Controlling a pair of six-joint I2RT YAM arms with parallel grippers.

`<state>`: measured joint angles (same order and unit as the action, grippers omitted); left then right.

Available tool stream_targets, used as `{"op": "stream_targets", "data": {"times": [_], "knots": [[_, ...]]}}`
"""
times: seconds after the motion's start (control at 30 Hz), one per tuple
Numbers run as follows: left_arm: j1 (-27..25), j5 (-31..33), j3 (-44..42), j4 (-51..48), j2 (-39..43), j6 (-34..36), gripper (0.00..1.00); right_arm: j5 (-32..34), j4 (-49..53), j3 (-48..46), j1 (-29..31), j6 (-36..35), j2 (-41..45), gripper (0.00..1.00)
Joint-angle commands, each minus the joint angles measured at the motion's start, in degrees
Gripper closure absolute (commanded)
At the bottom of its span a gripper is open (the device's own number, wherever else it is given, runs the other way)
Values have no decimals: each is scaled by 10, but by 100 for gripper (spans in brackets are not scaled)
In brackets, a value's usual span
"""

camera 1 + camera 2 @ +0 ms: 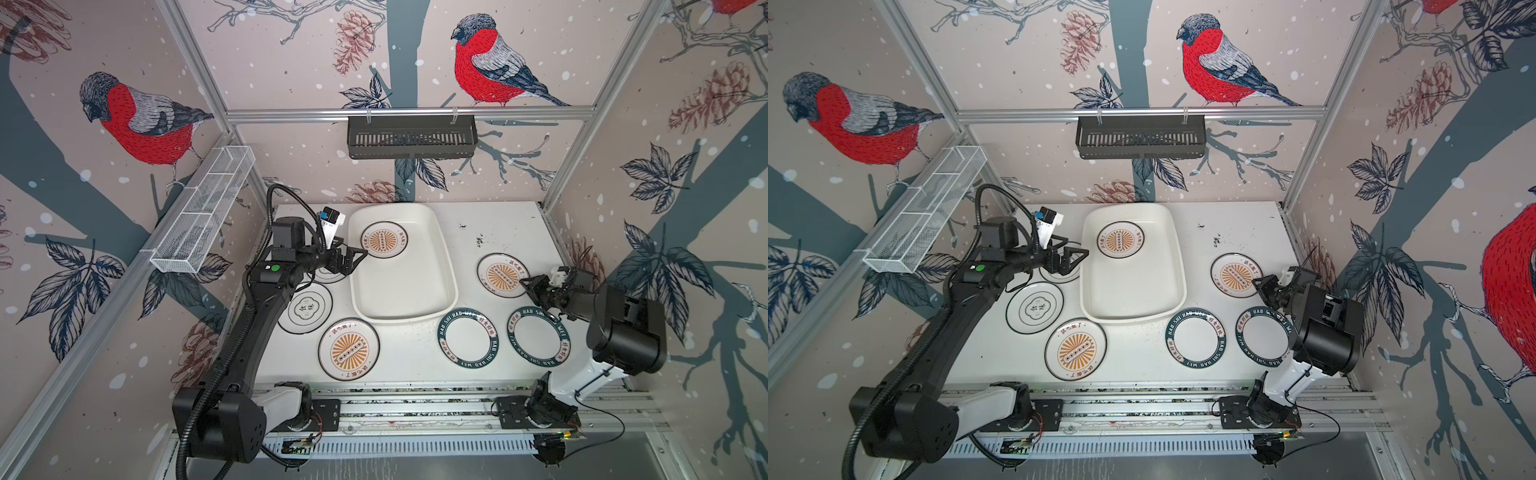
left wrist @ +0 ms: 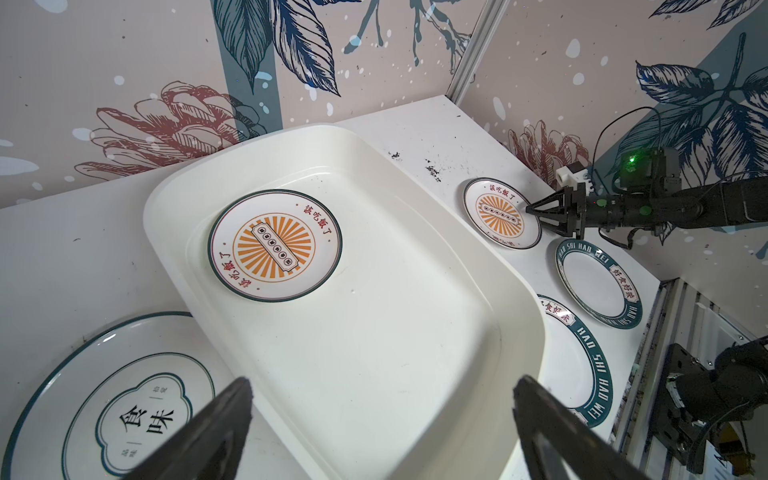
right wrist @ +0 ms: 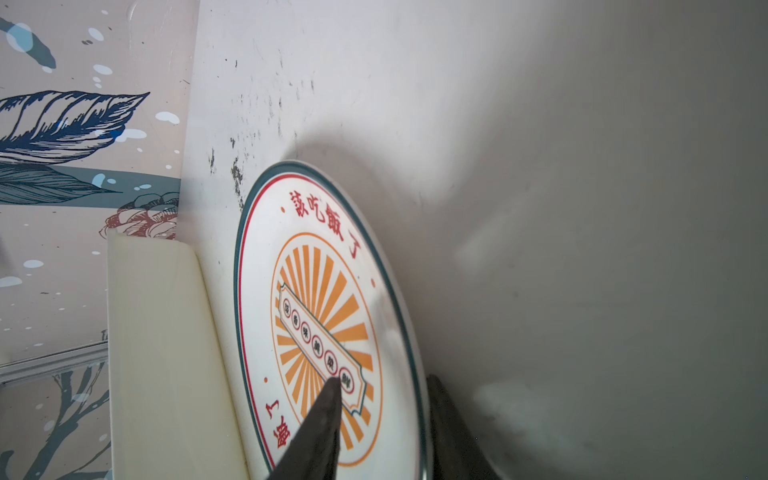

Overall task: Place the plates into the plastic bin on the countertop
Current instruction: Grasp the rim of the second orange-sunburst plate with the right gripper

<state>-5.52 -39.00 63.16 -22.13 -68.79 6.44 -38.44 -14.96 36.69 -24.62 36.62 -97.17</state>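
I'm watching the left tool [image 2: 382,384] gaping beside the plastic bin [image 1: 403,286], the right tool [image 3: 382,380] straddling a sunburst plate [image 1: 496,274] — grip unclear — on a speckled desk [image 1: 498,232], bird-papered walls [image 1: 145,116] enclosing.

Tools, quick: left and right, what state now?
Left tool: open, empty.
Right tool: astride the rim of the sunburst plate; grip cannot be told.

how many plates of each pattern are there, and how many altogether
orange sunburst plates: 3
green lettered-rim plates: 2
thin dark-rim plates: 2 (one partly hidden)
total: 7
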Motion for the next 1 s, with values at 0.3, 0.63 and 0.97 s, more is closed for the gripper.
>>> {"op": "stream_targets", "data": {"times": [0.3, 0.63, 0.97], "knots": [[-1, -8, -6, 8, -6, 4, 3, -39, -65, 5, 5, 29, -43, 70], [-1, -11, -8, 9, -5, 2, 3, -45, -75, 20, 9, 32, -67, 76], [-1, -16, -11, 10, -1, 2, 3, -41, -73, 41, 16, 36, -82, 77]]}}
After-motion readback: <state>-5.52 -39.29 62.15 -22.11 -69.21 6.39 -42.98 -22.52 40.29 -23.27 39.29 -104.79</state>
